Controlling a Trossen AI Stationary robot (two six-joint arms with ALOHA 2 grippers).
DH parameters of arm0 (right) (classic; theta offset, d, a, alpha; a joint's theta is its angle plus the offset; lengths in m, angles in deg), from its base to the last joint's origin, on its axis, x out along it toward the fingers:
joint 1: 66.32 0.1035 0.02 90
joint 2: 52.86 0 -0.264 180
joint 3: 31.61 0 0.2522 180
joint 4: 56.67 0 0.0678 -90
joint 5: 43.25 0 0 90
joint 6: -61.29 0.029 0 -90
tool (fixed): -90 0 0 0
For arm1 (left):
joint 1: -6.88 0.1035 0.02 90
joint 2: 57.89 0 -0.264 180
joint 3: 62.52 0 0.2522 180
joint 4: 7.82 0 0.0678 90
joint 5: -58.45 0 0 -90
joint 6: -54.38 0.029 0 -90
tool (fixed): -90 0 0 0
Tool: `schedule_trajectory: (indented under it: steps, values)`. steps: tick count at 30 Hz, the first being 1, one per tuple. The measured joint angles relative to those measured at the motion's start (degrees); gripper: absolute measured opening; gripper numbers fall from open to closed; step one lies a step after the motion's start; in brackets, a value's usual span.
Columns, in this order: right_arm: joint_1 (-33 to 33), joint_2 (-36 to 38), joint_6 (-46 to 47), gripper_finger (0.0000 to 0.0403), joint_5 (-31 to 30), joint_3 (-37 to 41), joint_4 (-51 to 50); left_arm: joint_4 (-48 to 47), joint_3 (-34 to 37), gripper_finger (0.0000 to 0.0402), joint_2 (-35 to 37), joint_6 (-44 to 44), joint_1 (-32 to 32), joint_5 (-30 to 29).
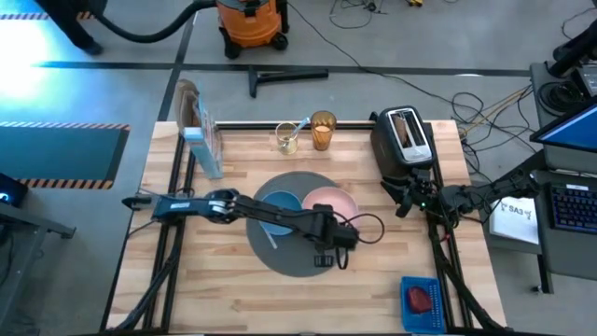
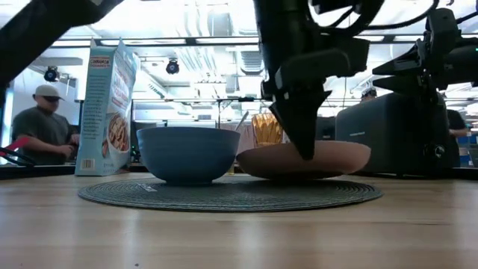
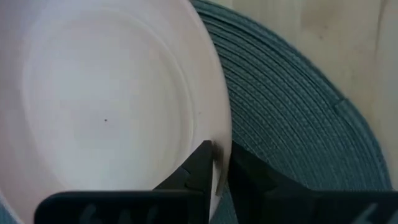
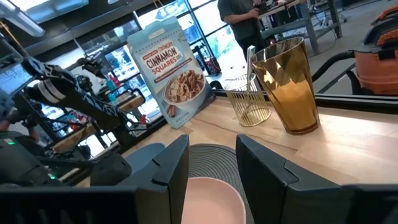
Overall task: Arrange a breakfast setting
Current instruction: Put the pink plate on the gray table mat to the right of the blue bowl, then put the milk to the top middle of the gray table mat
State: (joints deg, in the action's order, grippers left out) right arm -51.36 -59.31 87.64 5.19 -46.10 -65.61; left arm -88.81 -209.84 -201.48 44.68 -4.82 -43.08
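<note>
A pink plate (image 1: 334,200) and a small blue bowl (image 1: 279,207) sit side by side on the round dark-grey mat (image 1: 297,259). In the low view both the plate (image 2: 328,158) and the bowl (image 2: 188,153) rest bottom-down on the mat (image 2: 224,193). A light-blue spoon (image 1: 271,239) lies on the mat by the bowl. My left gripper (image 3: 219,165) reaches across the mat and is shut on the plate's rim. My right gripper (image 4: 211,155) waits open by the toaster, at the table's right, with nothing between its fingers. My left gripper pinches the pink plate's rim (image 3: 217,134) on its near side, one finger inside the plate and one outside over the mat. The fingers (image 2: 305,142) come steeply from above, pointing down. The plate sits level with its bottom on the mat.
An amber tumbler (image 1: 323,131) and a clear glass (image 1: 287,138) stand at the far edge, with a cereal box (image 1: 201,140) at far left. The black toaster (image 1: 403,140) is at far right. A blue tray (image 1: 422,301) with a red food piece sits near right.
</note>
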Motion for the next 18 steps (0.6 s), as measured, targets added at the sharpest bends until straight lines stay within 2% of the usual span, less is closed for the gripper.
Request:
schedule_trajectory:
  steps: [1,3,7,13,18]
  values:
    - [0.0,0.0,0.0,0.0123,0.02,0.0,0.02,-1.2,-1.6,0.0032,-0.93,-0.01,0.02,-0.71]
    - [0.0,0.0,0.0,0.0123,-0.02,-0.02,0.07,0.14,0.18,0.0043,-0.21,-0.53,0.17,-1.31]
    - [0.0,0.0,0.02,0.0123,0.02,-0.01,0.1,1.2,1.67,0.0079,0.46,-3.46,0.43,1.63]
    - [0.0,0.0,0.02,0.0123,0.02,0.0,0.09,0.33,-1.43,0.0139,0.59,-3.14,-1.29,2.07]
    - [0.0,0.0,0.02,0.0123,0.02,-0.02,0.09,-0.51,-1.47,0.0159,2.31,-4.26,-2.98,-0.26]
